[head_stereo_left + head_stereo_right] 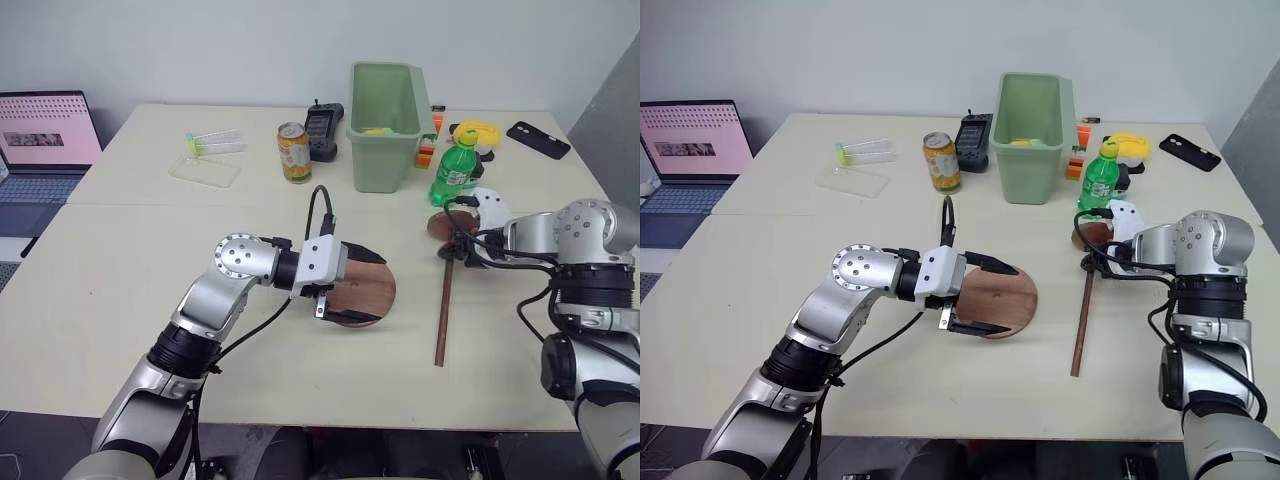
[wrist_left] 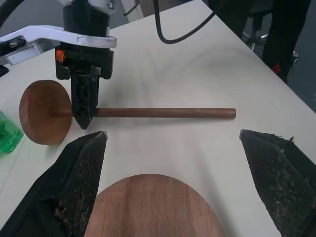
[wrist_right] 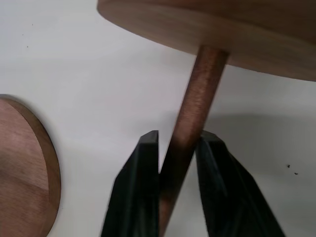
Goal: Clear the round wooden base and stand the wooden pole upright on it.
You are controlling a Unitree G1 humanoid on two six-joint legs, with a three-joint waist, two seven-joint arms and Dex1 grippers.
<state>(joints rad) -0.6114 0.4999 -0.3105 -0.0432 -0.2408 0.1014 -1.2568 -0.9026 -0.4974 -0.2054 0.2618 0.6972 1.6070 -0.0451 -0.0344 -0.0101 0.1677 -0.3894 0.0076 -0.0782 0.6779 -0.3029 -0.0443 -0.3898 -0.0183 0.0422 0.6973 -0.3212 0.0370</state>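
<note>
Wooden pole (image 3: pixel 190 111) sat pinched in your right gripper (image 3: pixel 178 140), angled down; your left gripper (image 2: pixel 173 143) straddled the round wooden base (image 1: pixel 365 288), fingers spread

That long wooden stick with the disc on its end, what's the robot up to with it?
The right tool has shut on the slim dark-brown wooden pole near its disc end, while the pole slants down toward the pale table. The left tool hovers open around the flat round reddish-brown wooden base, which has nothing on it. The pole is not yet standing.
</note>
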